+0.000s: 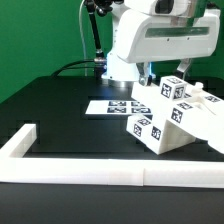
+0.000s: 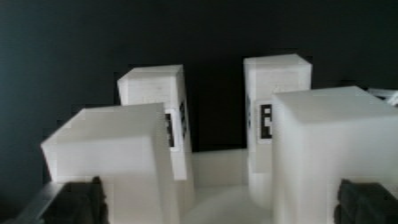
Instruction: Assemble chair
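The chair [image 1: 172, 115], a tagged white assembly, rests tilted on the table [image 1: 60, 110] near its edge at the exterior view's right, just beside the marker board [image 1: 108, 105] and behind the rail [image 1: 90, 172]. The gripper [image 2: 214, 205] hangs over it with its jaws wide apart, one of its fingers [image 2: 68, 200] to each side of the chair's upright posts.

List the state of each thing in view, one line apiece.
chair: parts joined into one chunk, tilted, on the table.
gripper: open, jaws wide, close over the chair; contact cannot be told.
marker board: lying flat on the table.
border rail: lying across the table.
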You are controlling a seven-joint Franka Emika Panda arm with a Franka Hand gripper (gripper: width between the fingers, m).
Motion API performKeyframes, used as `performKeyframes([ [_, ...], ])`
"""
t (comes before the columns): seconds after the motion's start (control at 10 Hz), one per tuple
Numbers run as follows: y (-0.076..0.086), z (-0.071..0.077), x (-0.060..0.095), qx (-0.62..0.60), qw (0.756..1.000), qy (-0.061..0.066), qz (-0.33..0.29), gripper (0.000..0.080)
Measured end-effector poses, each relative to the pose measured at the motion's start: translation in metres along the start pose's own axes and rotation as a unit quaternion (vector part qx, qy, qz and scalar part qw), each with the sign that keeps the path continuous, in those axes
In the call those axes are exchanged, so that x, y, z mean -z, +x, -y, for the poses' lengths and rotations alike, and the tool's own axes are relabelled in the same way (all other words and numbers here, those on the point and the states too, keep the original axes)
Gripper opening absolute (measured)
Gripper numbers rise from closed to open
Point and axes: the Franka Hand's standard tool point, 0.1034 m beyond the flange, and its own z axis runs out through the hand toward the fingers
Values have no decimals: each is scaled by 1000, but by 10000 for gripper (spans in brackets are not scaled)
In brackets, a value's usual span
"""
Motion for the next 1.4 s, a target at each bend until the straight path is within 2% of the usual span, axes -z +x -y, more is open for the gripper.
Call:
performKeyframes([
  [0.3,-6,1,-9,-1,1000,2,-1,649],
  [0.7,-7,1,-11,-2,1000,3,1,649],
  [1.0,-6,-3,2,-3,1000,2,2,649],
  [1.1,-1,-9,10,-5,1000,0,3,649],
  [1.4,14,-30,22,-13,1000,0,-4,649],
])
